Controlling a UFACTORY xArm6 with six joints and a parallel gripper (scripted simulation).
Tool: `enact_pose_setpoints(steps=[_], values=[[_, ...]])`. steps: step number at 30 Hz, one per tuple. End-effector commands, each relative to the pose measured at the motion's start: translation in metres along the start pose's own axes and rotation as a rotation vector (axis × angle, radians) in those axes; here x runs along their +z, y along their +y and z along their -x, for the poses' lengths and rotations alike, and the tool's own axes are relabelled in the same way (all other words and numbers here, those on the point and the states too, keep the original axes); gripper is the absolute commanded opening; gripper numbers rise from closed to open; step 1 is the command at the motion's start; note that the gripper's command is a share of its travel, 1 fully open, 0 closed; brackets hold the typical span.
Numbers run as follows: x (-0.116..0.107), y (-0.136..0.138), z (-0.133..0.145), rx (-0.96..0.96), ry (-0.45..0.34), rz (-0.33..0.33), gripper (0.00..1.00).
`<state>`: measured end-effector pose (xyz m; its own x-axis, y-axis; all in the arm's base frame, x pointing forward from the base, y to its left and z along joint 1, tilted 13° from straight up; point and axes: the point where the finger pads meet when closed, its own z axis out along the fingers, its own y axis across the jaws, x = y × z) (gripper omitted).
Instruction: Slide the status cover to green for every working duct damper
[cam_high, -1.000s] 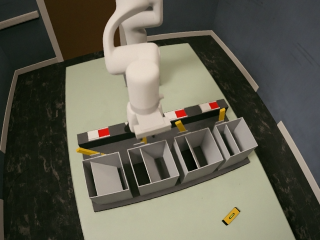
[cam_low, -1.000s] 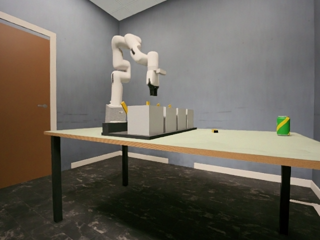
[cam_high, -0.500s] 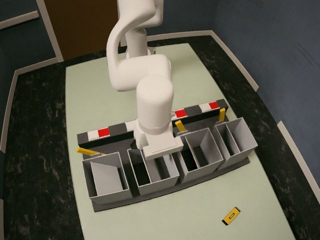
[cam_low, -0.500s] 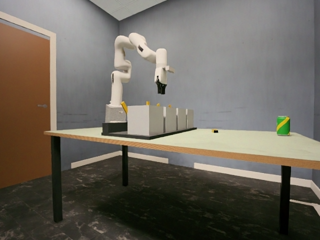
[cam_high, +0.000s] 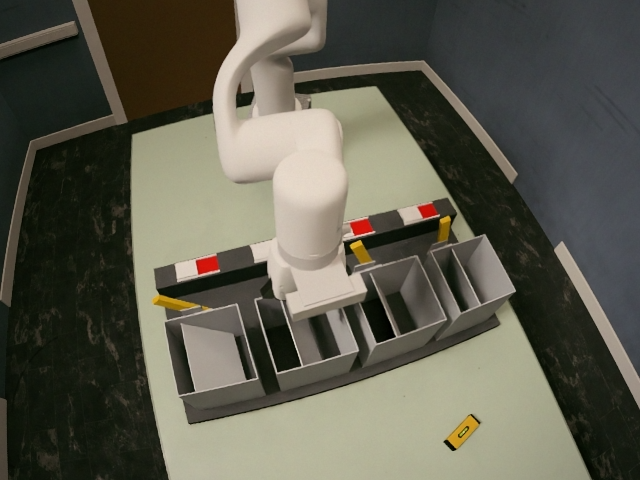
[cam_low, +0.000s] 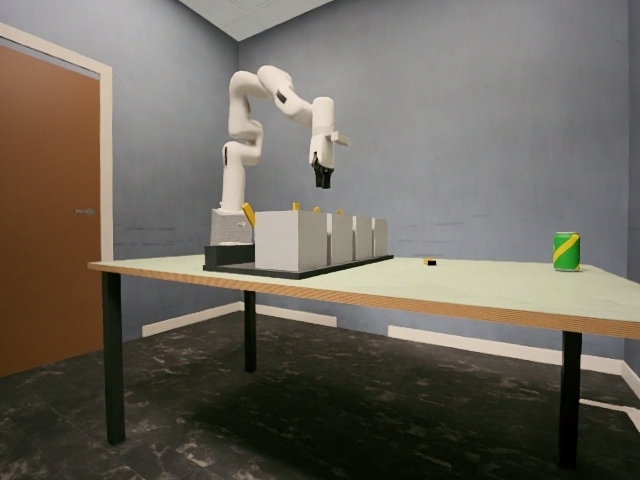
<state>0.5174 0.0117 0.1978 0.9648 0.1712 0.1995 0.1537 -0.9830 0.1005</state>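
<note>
Four grey duct dampers stand in a row on a dark base plate (cam_high: 330,384): the first (cam_high: 214,351), the second (cam_high: 307,341), the third (cam_high: 398,310) and the fourth (cam_high: 470,284). The first damper's blade lies turned across its duct; the others stand edge-on. Yellow levers show at the first (cam_high: 173,303), third (cam_high: 360,252) and fourth (cam_high: 443,228) dampers; the arm hides the second's. On the dark rail behind, the sliders show red at the first (cam_high: 207,265), third (cam_high: 360,226) and fourth (cam_high: 427,210); the second is mostly hidden. My gripper (cam_low: 322,180) hangs well above the second damper, fingers close together and empty.
A small yellow spirit level (cam_high: 461,431) lies on the table in front of the dampers. A green can (cam_low: 566,251) stands far off at the table's end. The robot base (cam_low: 230,227) stands behind the rail.
</note>
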Motion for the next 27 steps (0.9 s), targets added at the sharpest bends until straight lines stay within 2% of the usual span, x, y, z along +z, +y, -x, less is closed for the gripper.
enact_pose_setpoints(steps=[1,27], values=[[-0.0018,0.0002,-0.0015,0.000,0.005,0.001,0.39],[-0.0018,0.0002,-0.0015,0.000,0.005,0.001,0.39]])
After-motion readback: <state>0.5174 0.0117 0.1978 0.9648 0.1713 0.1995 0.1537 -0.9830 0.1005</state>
